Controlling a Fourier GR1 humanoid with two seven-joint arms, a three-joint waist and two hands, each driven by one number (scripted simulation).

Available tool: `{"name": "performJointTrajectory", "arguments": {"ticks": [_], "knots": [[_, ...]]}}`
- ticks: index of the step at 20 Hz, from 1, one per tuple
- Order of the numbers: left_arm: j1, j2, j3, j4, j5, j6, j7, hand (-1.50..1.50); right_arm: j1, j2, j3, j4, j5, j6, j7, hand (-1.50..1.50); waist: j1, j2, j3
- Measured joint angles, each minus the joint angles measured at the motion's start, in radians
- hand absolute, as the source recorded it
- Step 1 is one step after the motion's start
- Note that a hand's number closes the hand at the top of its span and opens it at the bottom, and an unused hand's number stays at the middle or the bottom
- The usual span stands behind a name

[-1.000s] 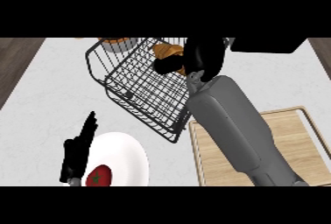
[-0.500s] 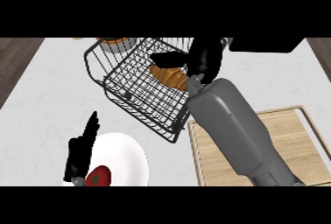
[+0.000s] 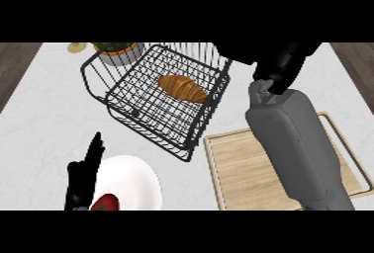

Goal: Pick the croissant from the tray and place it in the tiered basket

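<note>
Released since the earlier frame, one croissant (image 3: 182,88) lies in the tiered basket (image 3: 146,116); right hand (image 3: 281,66) withdrawn upper right, finger state unclear. Left hand (image 3: 84,173) pointing up, lower left. No writing.

Pale speckled counter (image 3: 44,123), dark wood floor (image 3: 15,64)

Even, bright light from above on my pale counter (image 3: 44,123); no glare. Soft shadow under the wire basket (image 3: 157,106). Slight blur thruout, edges incl.
</note>
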State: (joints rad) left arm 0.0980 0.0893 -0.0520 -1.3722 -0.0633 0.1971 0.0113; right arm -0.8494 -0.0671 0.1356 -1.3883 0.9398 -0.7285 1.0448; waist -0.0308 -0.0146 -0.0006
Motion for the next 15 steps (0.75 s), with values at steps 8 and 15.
{"name": "performJointTrajectory", "arguments": {"ticks": [8,15], "knots": [[0.044,0.005,0.015,-0.025,0.011,0.003,-0.002,0.0,0.329,-0.067,-0.074,-0.488,0.007,0.099,0.058,-1.5,-0.043,-0.011,0.001],[0.071,0.013,0.028,-0.047,0.017,0.005,-0.007,0.0,0.696,-0.189,-0.152,-0.919,-0.187,0.202,0.053,-1.5,-0.056,-0.009,0.003]]}}
